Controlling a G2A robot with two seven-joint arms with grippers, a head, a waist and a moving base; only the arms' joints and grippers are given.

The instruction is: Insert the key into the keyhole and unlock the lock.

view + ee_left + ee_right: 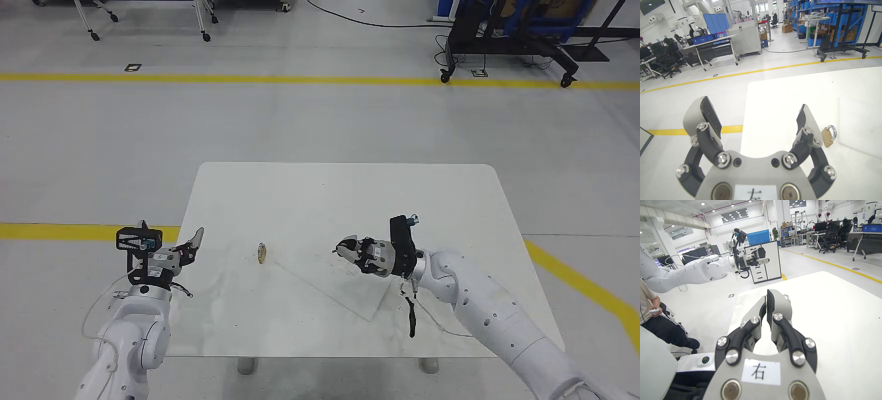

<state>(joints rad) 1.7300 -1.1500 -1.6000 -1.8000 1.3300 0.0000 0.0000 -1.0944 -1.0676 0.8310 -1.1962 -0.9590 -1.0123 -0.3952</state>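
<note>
A small brass padlock [261, 252] with a silver shackle lies on the white table [400, 200], left of centre. In the left wrist view the padlock [828, 137] lies just beyond one fingertip. My left gripper [192, 245] [754, 103] hangs open over the table's left edge, with nothing between its fingers. My right gripper [344, 247] [767, 294] is shut, a short way right of the padlock and pointing at it. I see a thin key between its pads. A bit of the padlock's shackle [787, 297] peeks out behind one finger.
A thin white sheet [335, 290] [857, 123] lies flat on the table under the right gripper, its corner near the padlock. The left arm's gripper [761, 256] shows far off in the right wrist view. Bare tabletop stretches toward the far edge.
</note>
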